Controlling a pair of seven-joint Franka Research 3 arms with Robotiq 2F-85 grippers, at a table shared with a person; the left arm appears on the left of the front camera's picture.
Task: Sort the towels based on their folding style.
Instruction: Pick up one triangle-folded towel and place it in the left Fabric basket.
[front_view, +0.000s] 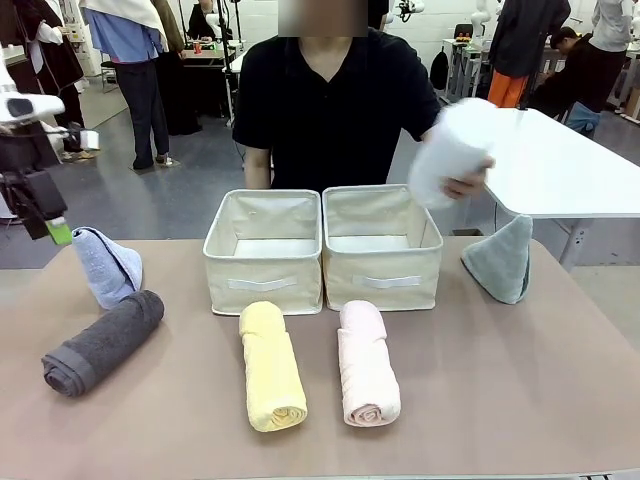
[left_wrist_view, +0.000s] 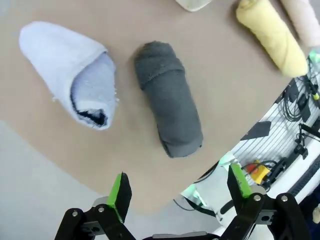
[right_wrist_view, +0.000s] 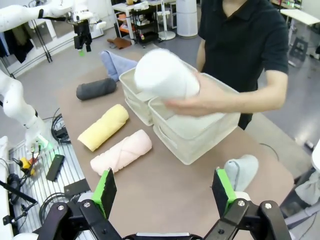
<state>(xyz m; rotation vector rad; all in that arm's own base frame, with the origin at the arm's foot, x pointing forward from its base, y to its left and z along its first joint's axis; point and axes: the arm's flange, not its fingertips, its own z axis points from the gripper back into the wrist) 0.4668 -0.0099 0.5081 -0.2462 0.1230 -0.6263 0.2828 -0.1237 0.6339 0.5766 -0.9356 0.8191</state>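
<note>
While the person's hand (front_view: 468, 182) holds the white rolled towel (front_view: 448, 150) in the air over the far side of the bins, upper right of the front view, nothing is sorted yet. It looks set to go in a bin, but I cannot tell which. The left-hand bin (front_view: 264, 262) and right-hand bin (front_view: 382, 262) stand touching at frame centre and both look empty, probably one per folding style. The other towels wait on the desk (front_view: 500, 400). The yellow roll (front_view: 272, 378) and pale pink roll (front_view: 367, 375) lie parallel just in front of the bins, lower centre. The dark grey roll (front_view: 100, 343) is lower left, with the light blue cone towel (front_view: 108, 265) just behind it. The grey-green cone towel (front_view: 503, 260) stands mid right, beside the right-hand bin. The left claw (left_wrist_view: 179, 186) hangs open and empty above the dark grey roll and blue cone, so I judge it is placed for a first pick there. The right claw (right_wrist_view: 165, 192) is open and empty too, held high at the near side, which leaves the person room.
</note>
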